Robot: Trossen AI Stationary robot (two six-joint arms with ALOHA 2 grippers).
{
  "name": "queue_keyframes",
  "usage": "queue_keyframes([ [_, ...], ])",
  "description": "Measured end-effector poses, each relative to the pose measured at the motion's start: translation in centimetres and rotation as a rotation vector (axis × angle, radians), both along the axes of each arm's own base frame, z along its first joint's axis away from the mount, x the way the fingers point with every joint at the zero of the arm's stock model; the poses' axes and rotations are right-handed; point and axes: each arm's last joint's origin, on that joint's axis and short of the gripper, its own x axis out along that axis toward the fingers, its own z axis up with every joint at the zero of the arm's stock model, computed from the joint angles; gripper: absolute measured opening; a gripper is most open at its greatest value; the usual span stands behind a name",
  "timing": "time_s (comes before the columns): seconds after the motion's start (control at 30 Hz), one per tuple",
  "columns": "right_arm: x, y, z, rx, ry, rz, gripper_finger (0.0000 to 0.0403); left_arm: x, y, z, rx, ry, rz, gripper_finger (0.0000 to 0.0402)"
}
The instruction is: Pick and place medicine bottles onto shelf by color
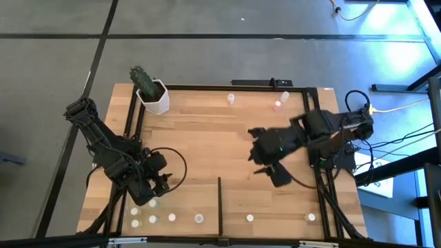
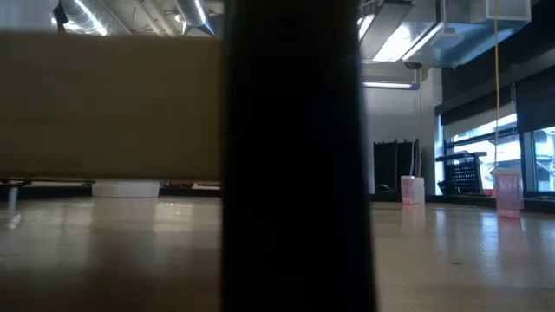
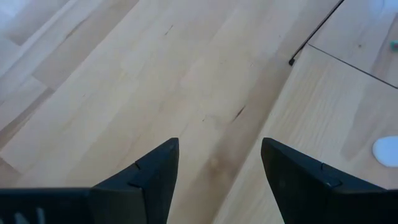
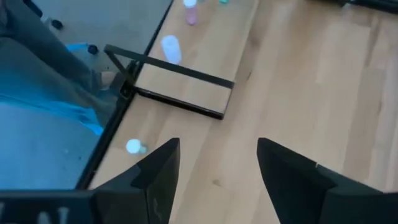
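Claws both empty, fingers apart. I see the left claw (image 1: 157, 184) low at lower left of the high view, above a cluster of tiny white-capped medicine bottles (image 1: 153, 218) along the bottom edge of the light-wood tabletop (image 1: 200, 131). Right claw (image 1: 265, 165) sits right of centre. Thin black upright divider (image 1: 220, 203) stands at bottom centre; more bottles lie right of it (image 1: 249, 218). Two pink-tinted bottles (image 2: 509, 192) show at right in the low view.

Grey floor (image 1: 207, 17) – ceiling ducts (image 2: 130, 16) – bright windows (image 2: 520, 143).
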Motion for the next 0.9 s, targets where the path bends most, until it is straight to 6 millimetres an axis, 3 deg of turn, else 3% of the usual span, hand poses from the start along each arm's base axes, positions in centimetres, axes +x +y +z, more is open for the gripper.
queue_keyframes([
  [0.13,-0.7,1.3,-0.2,-0.014,0.028,-0.151,0.0216,-0.1,-0.1,0.0,-0.001,-0.001,-0.009,0.0222],
  [0.37,-1.9,0.7,-1.1,-0.026,0.158,-0.481,0.0216,-0.2,-0.2,0.0,0.016,0.006,-0.03,0.0222],
  [0.57,-1.7,3.6,-4.9,0.0,0.29,-0.331,0.0216,-0.1,-0.1,0.0,0.036,-0.012,-0.028,0.0222],
  [0.9,-0.5,7.7,-9.9,0.157,0.259,-0.22,0.0216,-0.5,-1.0,0.2,0.091,-0.04,-0.144,0.0222],
])
